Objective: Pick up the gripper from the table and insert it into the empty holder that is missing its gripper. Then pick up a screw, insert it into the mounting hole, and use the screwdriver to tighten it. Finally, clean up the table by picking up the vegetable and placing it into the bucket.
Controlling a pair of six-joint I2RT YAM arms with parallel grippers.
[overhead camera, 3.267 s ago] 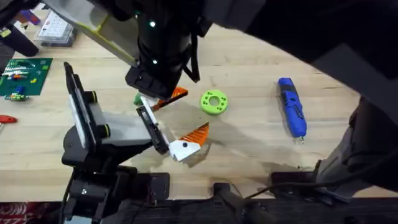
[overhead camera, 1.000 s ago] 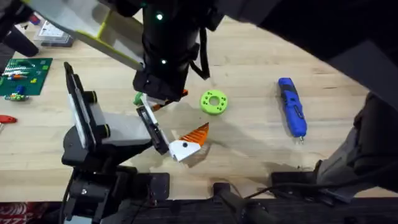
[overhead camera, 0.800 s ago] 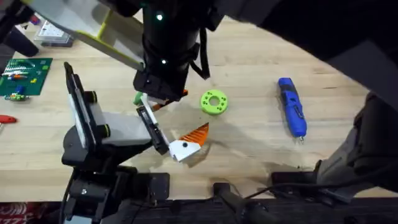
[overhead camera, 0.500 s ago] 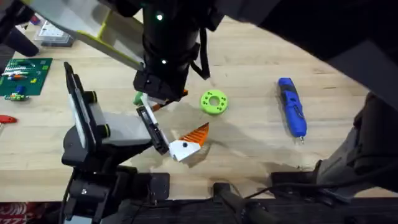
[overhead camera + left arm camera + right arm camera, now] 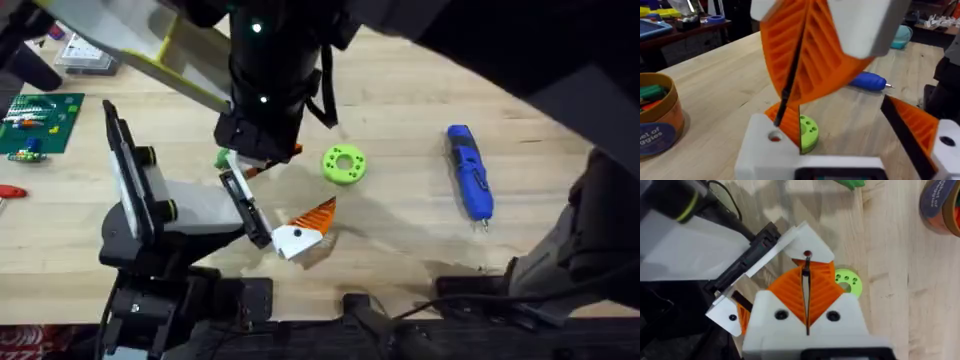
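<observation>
The holder (image 5: 195,207) is my own left gripper at the left. One orange ribbed gripper on a white block (image 5: 762,150) sits at its end (image 5: 807,242). A second one (image 5: 300,237) stands well apart from it (image 5: 920,130). My left gripper (image 5: 840,135) spans these two fingers, open. My right gripper (image 5: 262,155) hangs over the farther block, shut on a thin dark screw (image 5: 782,112) whose tip meets the mounting hole (image 5: 807,255). The blue screwdriver (image 5: 468,170) lies to the right. A green vegetable (image 5: 221,158) lies beside the holder.
A lime-green ring (image 5: 345,165) lies just right of the right gripper. The orange-brown bucket (image 5: 657,120) stands past the vegetable (image 5: 940,205). A green circuit board (image 5: 35,120) and a parts box (image 5: 90,45) sit at the far left.
Over three seconds the right arm crept slightly right and away, covering more of the orange finger. In the last second nothing has moved.
</observation>
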